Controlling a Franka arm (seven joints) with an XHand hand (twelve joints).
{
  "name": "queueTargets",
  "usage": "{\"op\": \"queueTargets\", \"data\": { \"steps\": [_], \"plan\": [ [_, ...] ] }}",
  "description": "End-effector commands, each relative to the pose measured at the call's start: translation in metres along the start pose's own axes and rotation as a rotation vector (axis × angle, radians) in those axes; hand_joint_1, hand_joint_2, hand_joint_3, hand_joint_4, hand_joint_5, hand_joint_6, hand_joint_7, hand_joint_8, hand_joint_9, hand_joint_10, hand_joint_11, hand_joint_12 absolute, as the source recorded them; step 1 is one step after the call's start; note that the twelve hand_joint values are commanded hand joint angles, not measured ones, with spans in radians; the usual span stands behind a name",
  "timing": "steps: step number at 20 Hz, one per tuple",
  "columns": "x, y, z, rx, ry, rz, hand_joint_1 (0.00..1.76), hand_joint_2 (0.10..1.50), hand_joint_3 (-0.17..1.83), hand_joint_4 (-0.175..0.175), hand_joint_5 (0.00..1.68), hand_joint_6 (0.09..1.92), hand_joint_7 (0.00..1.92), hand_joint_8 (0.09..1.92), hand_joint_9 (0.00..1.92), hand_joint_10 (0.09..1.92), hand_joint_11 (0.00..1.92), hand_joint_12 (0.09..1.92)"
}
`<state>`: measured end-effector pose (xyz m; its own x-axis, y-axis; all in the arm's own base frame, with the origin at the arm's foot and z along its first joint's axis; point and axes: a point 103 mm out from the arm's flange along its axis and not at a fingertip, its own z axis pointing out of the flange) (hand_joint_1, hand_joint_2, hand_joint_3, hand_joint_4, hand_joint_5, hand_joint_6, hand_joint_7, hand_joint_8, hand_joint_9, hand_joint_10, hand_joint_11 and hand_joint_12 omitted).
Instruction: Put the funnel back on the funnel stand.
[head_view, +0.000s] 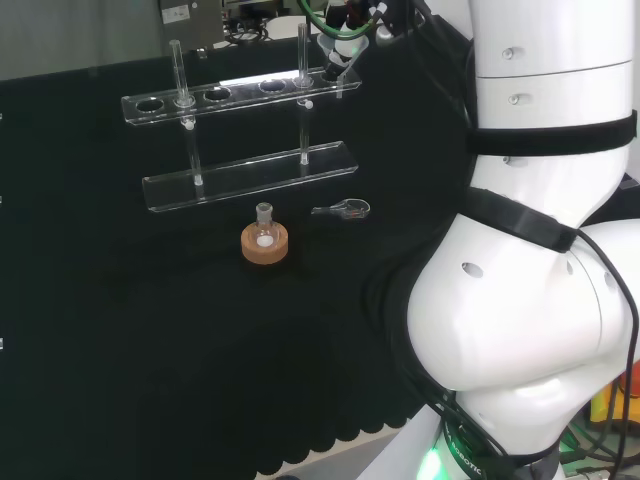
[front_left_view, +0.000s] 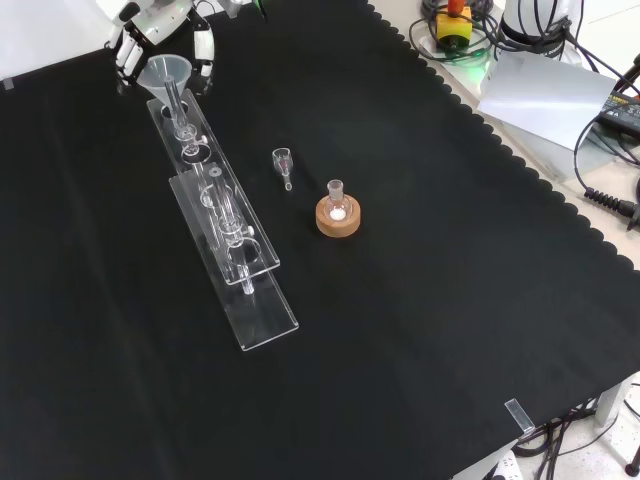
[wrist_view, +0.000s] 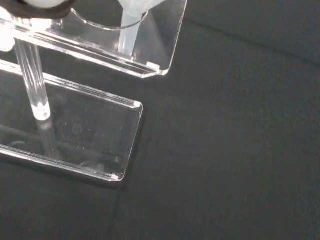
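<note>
The clear funnel stand (head_view: 240, 95) is a two-tier acrylic rack with several holes in its upper shelf; in the front view the stand (front_left_view: 235, 255) runs lengthwise at the left. A clear funnel (front_left_view: 167, 72) sits at the rack's far end hole. The funnel (head_view: 338, 58) looks slightly tilted in the head view. In the wrist view the funnel's stem (wrist_view: 131, 25) passes down through the end hole above the base plate (wrist_view: 90, 135). The hand (front_left_view: 150, 20) is over the funnel with fingers curled on both sides of its bowl. The hand (head_view: 345, 25) shows at the head view's top.
A cork ring with a small flask (front_left_view: 338, 214) stands right of the rack in the front view; the same ring (head_view: 264, 243) lies nearer than the rack in the head view. A small glass piece (front_left_view: 283, 160) lies between them. The scalloped cloth edge (front_left_view: 520, 140) and cables lie at the right.
</note>
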<state>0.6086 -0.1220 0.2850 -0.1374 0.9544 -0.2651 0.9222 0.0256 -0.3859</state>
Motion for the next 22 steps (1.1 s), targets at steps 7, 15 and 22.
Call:
{"op": "queueTargets", "data": {
  "steps": [7, 15, 22],
  "plan": [
    [0.007, 0.0, 0.009, 0.051, -0.007, 0.017, 0.68, 0.7, 0.47, -0.068, 0.19, 0.09, 0.13, 0.71, 0.53, 0.63, 0.34, 1.32],
    [0.01, -0.017, 0.002, 0.01, 0.003, 0.017, 0.6, 0.67, 0.38, -0.057, 0.02, 0.09, 0.0, 0.45, 0.33, 0.68, 0.24, 1.35],
    [0.001, -0.078, -0.026, -0.062, 0.032, 0.067, 0.58, 0.68, 0.35, -0.056, 0.01, 0.09, 0.0, 0.45, 0.3, 0.7, 0.21, 1.36]
  ]
}}
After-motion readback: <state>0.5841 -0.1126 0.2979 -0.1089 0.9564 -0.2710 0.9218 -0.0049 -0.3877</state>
